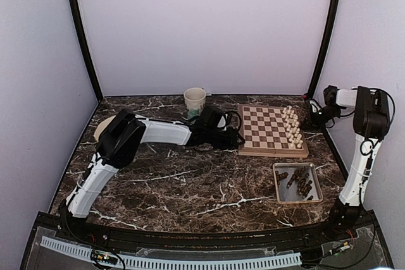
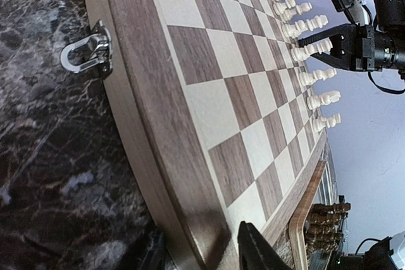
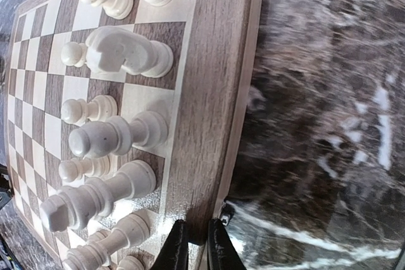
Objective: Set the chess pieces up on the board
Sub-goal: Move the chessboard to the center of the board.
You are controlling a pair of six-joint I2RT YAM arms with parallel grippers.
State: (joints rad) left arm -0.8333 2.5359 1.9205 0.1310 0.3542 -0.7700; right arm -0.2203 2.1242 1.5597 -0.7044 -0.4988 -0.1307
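Where lilac walls [image 1: 202, 30] enclose a dark marble table [image 1: 190, 181], the board [image 1: 266, 132] lies right of centre, the left gripper [image 1: 233, 137] straddling its left edge, whether gripping I cannot tell, the right gripper [image 3: 197, 245] pinched shut at its right rim, a tray [image 1: 285, 192] nearer holding the chess pieces [image 1: 302, 184], a mug [image 1: 195, 99] behind, white pieces [image 1: 292, 128] lining the board's right side.

Marble table [image 1: 190, 181] bears board [image 1: 259, 128], tray [image 1: 299, 201], mug [image 1: 195, 100], disc [image 1: 103, 129].
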